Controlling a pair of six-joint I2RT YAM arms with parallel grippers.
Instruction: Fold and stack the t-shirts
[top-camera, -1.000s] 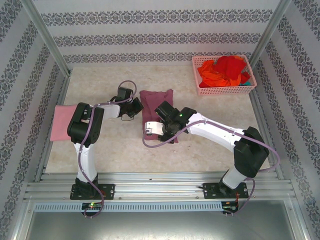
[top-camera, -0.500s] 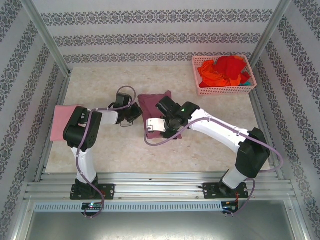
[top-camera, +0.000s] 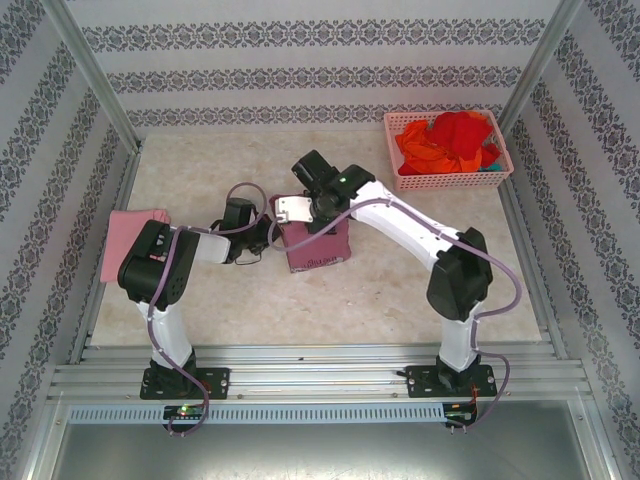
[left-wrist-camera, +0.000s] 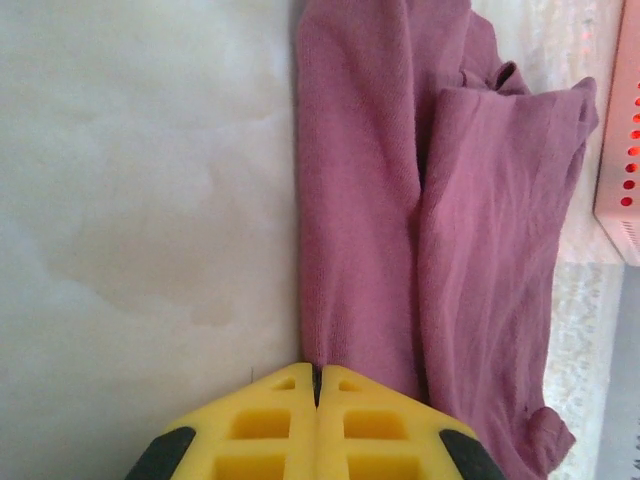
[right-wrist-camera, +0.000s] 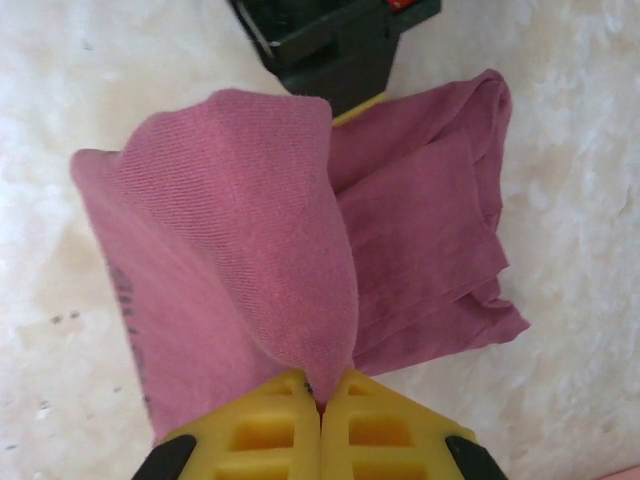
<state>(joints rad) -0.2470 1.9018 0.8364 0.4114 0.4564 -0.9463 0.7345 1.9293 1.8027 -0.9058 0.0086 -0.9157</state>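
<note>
Since last second my right hand (right-wrist-camera: 320, 395) is swinging outward; it and my left hand (left-wrist-camera: 318, 385) are pinching the mauve t-shirt (top-camera: 318, 245), uneven tension risking a skewed fold.

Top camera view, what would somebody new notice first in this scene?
The mauve t-shirt at the middle of the table, half folded: the right gripper pinches a raised fold and the left gripper pinches its side edge. Next, the pink basket at the far right corner, heaped with red and orange shirts, and a light pink shirt at the left edge.
</note>
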